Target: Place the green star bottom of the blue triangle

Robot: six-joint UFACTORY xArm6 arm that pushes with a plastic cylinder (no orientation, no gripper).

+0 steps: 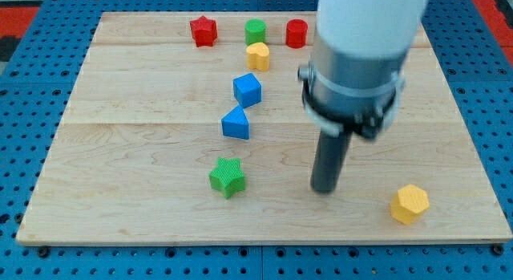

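The green star (227, 176) lies on the wooden board toward the view's bottom, just below the blue triangle (236, 123) and a little to its left, with a gap between them. My tip (324, 188) rests on the board to the right of the green star, well apart from it. The tip touches no block.
A blue cube (248, 90) sits above the triangle. A red star (203, 30), a green cylinder (255, 30), a yellow block (257, 55) and a red cylinder (296, 32) stand near the view's top. A yellow hexagon (409, 204) lies at the bottom right.
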